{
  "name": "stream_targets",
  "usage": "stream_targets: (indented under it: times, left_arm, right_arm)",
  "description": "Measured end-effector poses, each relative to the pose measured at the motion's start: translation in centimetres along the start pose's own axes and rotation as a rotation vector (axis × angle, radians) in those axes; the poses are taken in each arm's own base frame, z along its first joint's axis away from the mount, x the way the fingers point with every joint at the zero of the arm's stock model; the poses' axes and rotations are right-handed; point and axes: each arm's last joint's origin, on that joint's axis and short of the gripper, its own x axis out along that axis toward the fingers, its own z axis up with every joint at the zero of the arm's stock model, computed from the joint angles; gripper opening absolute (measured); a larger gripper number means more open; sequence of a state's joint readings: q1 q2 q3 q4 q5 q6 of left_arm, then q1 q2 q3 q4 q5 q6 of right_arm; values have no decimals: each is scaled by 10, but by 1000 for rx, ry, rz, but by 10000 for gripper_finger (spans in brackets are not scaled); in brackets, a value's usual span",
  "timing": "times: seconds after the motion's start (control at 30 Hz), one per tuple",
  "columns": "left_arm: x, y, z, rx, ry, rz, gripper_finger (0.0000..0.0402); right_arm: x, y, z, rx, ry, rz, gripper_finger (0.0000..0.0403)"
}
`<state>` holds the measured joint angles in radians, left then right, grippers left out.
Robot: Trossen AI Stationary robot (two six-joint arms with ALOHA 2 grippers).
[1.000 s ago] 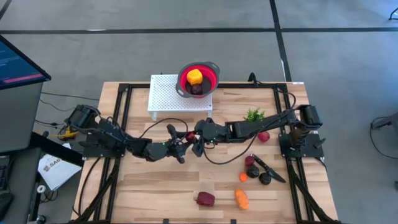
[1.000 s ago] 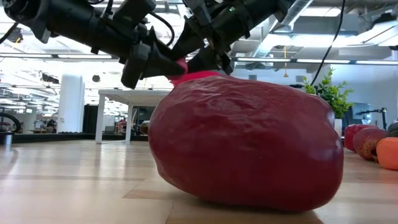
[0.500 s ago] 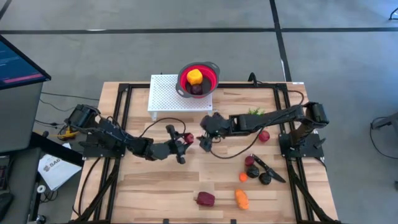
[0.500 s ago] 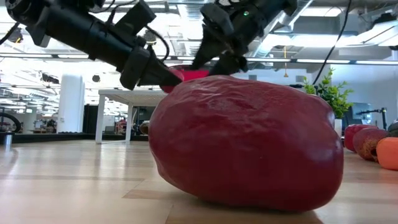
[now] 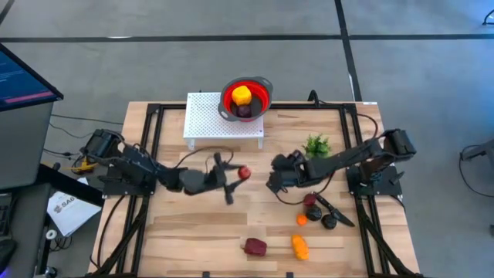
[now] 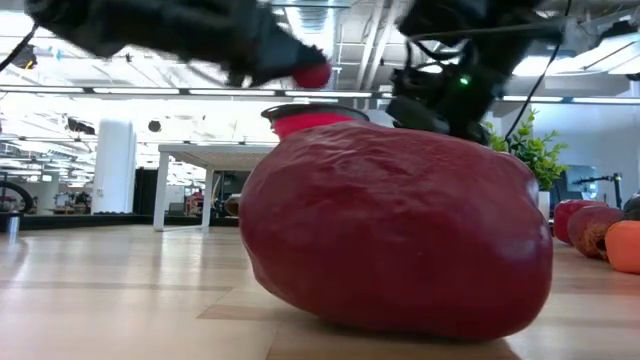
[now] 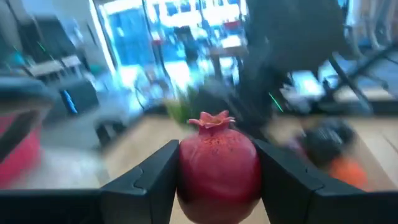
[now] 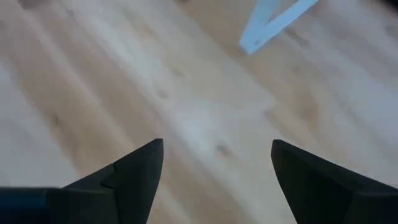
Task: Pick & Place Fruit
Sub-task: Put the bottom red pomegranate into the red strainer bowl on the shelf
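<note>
A small red pomegranate (image 7: 217,164) with a crown on top sits upright, clamped between two dark fingers (image 7: 155,180) of the left gripper (image 5: 235,173), above the middle of the table. A yellow fruit (image 5: 242,95) and a dark maroon one (image 5: 245,110) lie in the red bowl (image 5: 262,100) at the far edge. A big maroon piece (image 5: 255,247) and an orange one (image 5: 299,247) lie near the front edge, just apart. To the right, a red piece (image 5: 310,200), a small orange piece (image 5: 301,219) and two dark pieces (image 5: 314,213) (image 5: 329,222) cluster close together.
</note>
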<state>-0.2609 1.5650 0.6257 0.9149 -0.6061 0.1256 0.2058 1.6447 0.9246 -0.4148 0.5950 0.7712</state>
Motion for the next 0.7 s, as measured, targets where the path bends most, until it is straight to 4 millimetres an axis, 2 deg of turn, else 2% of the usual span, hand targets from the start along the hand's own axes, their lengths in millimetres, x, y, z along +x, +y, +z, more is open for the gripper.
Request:
stream_targets:
  times: [0.1, 0.17, 0.27, 0.33, 0.4, 0.5, 0.7]
  left_arm:
    - [26, 20, 36, 52, -58, 19, 185]
    - [46, 41, 56, 95, -18, 60, 186]
    - [71, 81, 84, 138, 90, 170, 187]
    - [80, 110, 96, 148, 147, 244, 187]
    - [84, 135, 97, 150, 186, 312, 188]
    - [83, 162, 89, 102, 244, 389, 188]
    - [78, 186, 77, -38, 343, 463, 189]
  right_arm:
    - [-1, 1, -19, 20, -24, 8, 292]
    - [-5, 5, -22, 42, -55, 38, 292]
    - [-6, 7, -25, 39, -58, 45, 292]
    - [-9, 10, -24, 48, -89, 57, 292]
    - [-10, 11, -24, 47, -108, 51, 292]
    - [-12, 13, -25, 45, -137, 40, 292]
    - [-15, 15, -27, 29, -154, 37, 292]
